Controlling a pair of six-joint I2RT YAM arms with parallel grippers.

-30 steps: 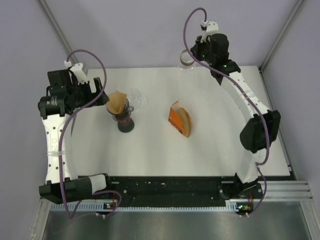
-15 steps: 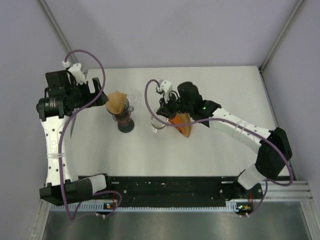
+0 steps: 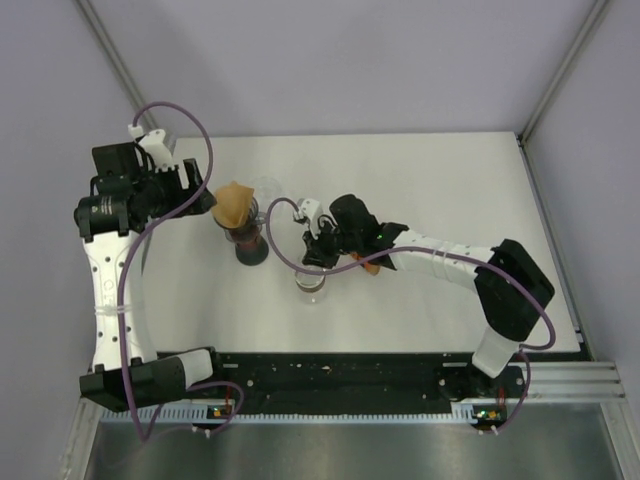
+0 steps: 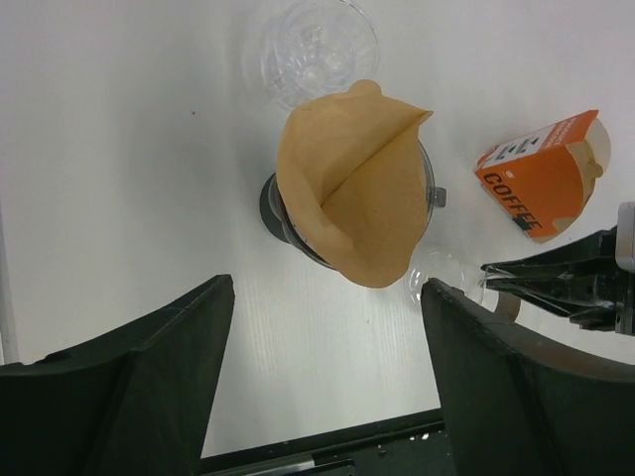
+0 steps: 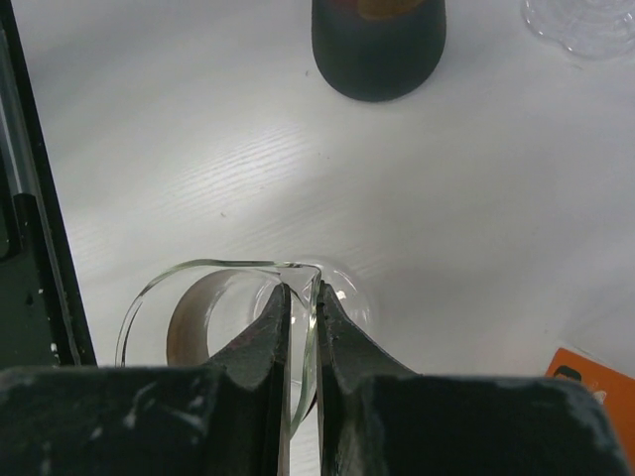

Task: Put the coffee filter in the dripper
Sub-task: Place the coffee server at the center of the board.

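The brown paper coffee filter (image 3: 234,204) (image 4: 355,195) stands tilted in the dripper (image 3: 250,240) (image 4: 280,213), a glass-rimmed cone on a dark base (image 5: 378,45). My left gripper (image 3: 200,193) (image 4: 327,288) is open just left of it, its fingers wide apart with nothing between them. My right gripper (image 3: 314,257) (image 5: 301,290) is shut on the rim of a clear glass vessel with a brown band (image 3: 312,282) (image 5: 223,312) (image 4: 444,281). It holds the vessel low over the table, right of the dripper and in front of it.
An orange coffee box (image 3: 368,262) (image 4: 544,175) lies behind my right wrist, mostly hidden by it in the top view. A small clear glass piece (image 3: 272,194) (image 4: 313,48) (image 5: 583,24) sits just behind the dripper. The table's black front edge (image 5: 22,188) is close to the held vessel.
My right arm has swung from the far back edge to the front middle of the table, carrying the glass vessel down beside the dripper. The left arm has barely moved.
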